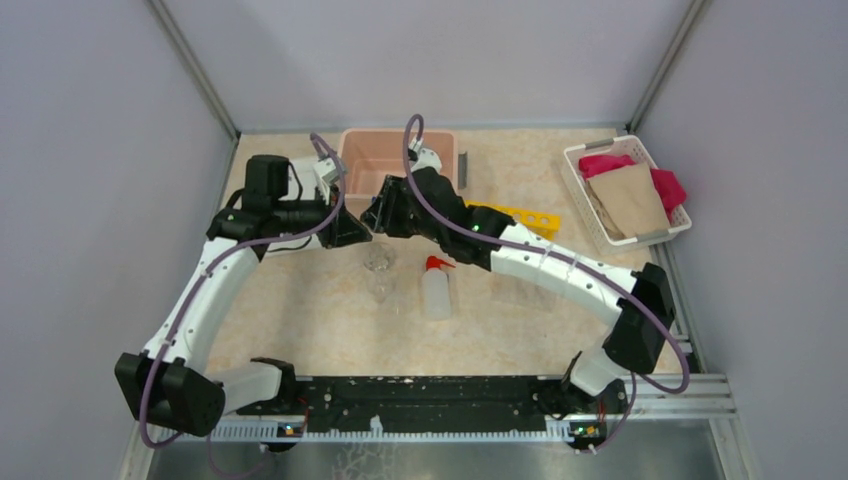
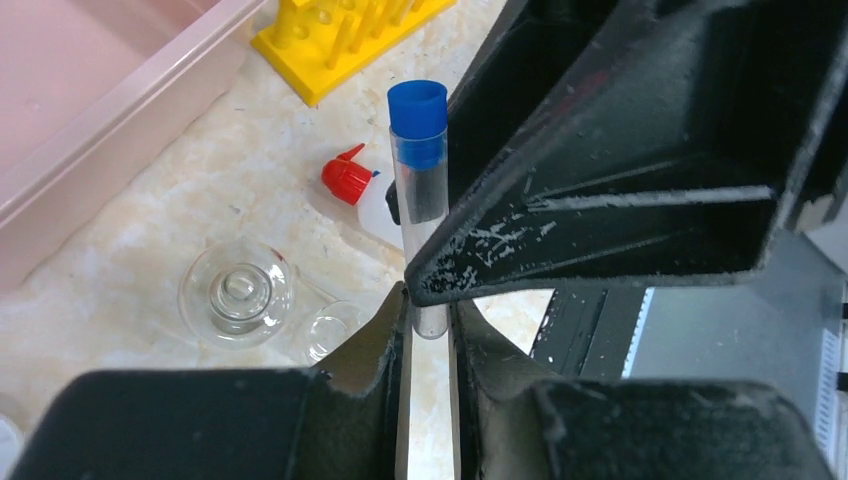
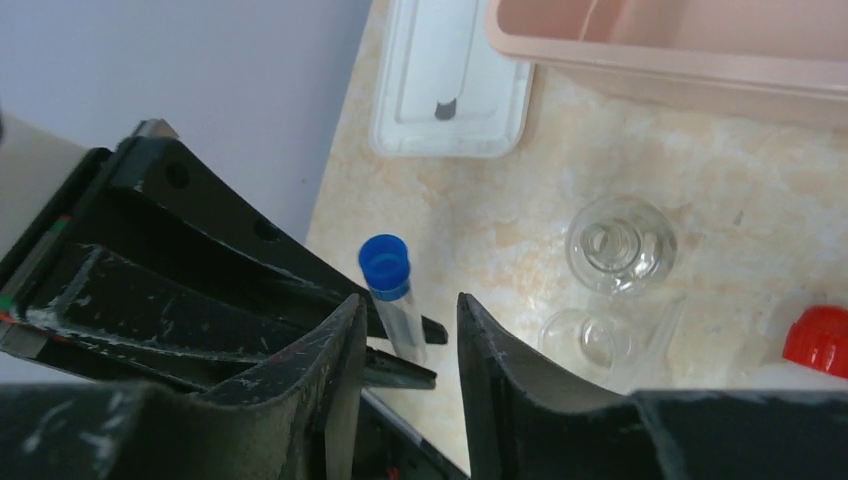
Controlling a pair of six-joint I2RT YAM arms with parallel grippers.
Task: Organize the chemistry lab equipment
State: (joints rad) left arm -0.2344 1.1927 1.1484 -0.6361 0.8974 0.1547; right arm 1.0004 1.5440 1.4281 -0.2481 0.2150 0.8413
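Observation:
A clear tube with a blue cap (image 2: 417, 112) stands upright in the air between both grippers, above the table's middle. My left gripper (image 2: 428, 316) is shut on the tube's lower end, both pads touching it. My right gripper (image 3: 410, 302) stands open around the same tube (image 3: 393, 292), with a gap on each side. In the top view the two grippers (image 1: 365, 226) (image 1: 382, 214) meet in front of the pink bin. Below them lie the clear glass flask (image 1: 379, 258) and the white squeeze bottle (image 1: 436, 292) with its red nozzle. The yellow tube rack (image 1: 522, 217) lies behind the right arm.
A pink bin (image 1: 372, 158) stands at the back centre, with a white shallow tray (image 3: 450, 85) to its left. The white basket of pink and tan cloths (image 1: 583, 165) sits at the back right. A second small glass piece (image 3: 590, 336) lies by the flask (image 3: 620, 245).

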